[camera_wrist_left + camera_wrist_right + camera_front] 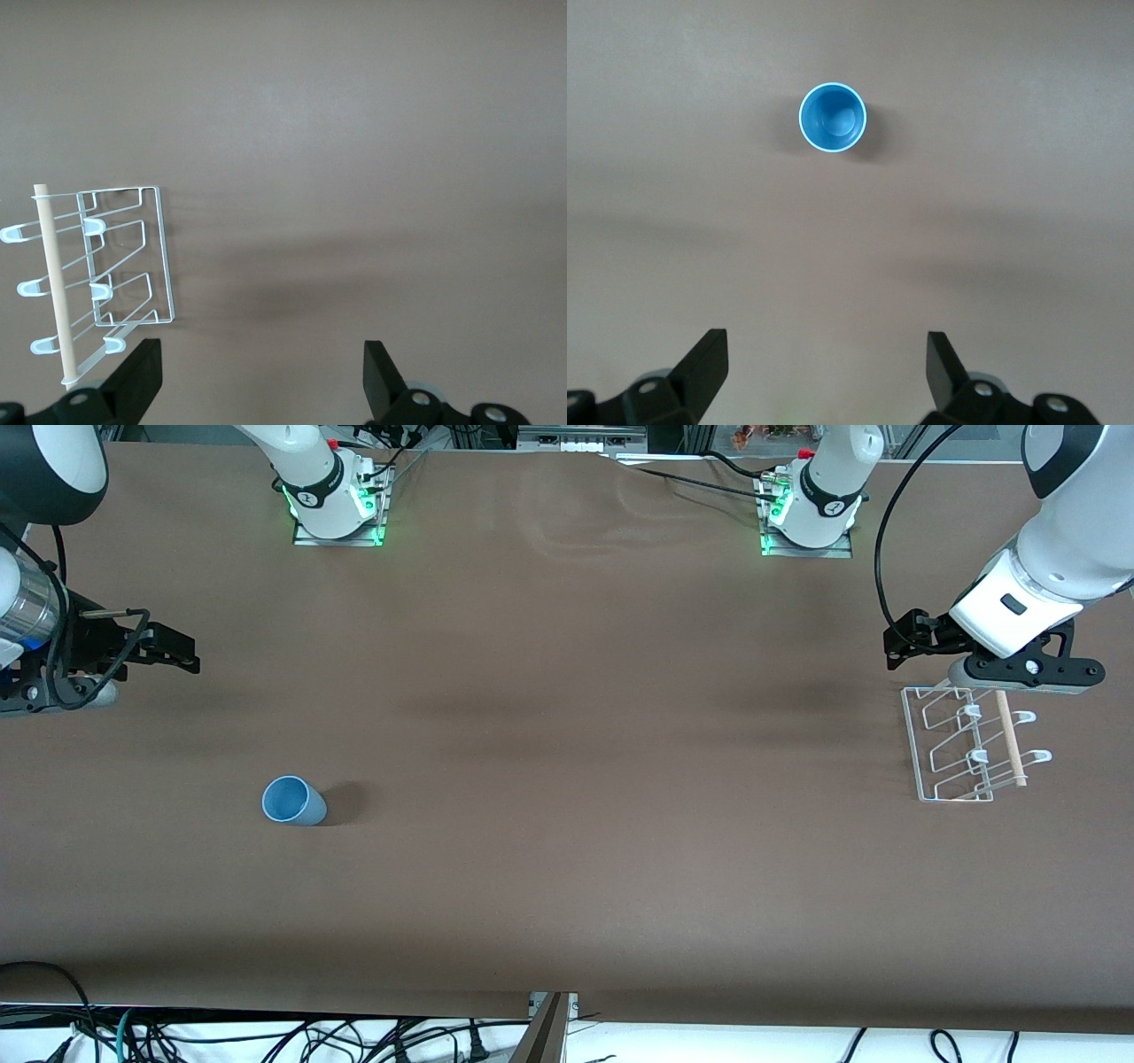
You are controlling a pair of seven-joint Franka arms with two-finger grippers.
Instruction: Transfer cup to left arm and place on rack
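Left end effector (pixel 257 376) raised, open, right end effector (pixel 826 367) likewise

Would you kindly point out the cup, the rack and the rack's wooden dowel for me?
cup (pixel 293 801), front view, on its open mouth.
rack (pixel 912 735), front view, on its wire frame edge.
wooden dowel (pixel 54 274), left wrist view, on its mid-length.

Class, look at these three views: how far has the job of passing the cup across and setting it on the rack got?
Nothing looks done yet. The cup stands upright, alone on the table toward the right arm's end. In hand: nothing; the right hand is open above the table, off to one side of the cup, and the left hand is open beside the empty rack. Left: pick up, hand over, place.
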